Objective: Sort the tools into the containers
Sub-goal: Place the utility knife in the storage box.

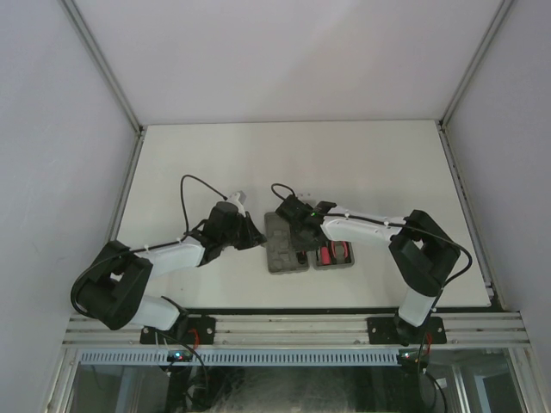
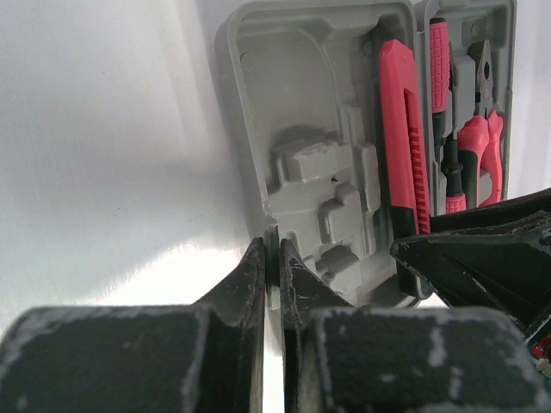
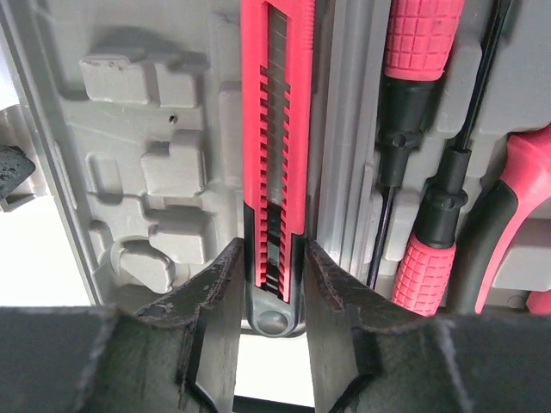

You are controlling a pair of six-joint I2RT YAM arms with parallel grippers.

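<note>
The right claw (image 3: 274,258) sits at the near end of the knife (image 3: 275,129), with one side on each side of it, very close. I cannot tell if it squeezes the knife or only stands by it. From there the knife runs straight away, long and thin. It lies in the slot at the right side of the left tray (image 3: 146,172). So the right arm is the near one. The left claw (image 2: 272,258) is pinched shut on that tray's rim. Farther right, the screwdrivers (image 3: 422,34) and pliers (image 3: 516,189) lie in the right tray (image 3: 508,112). I think the next move should go straight up from the slot.
</note>
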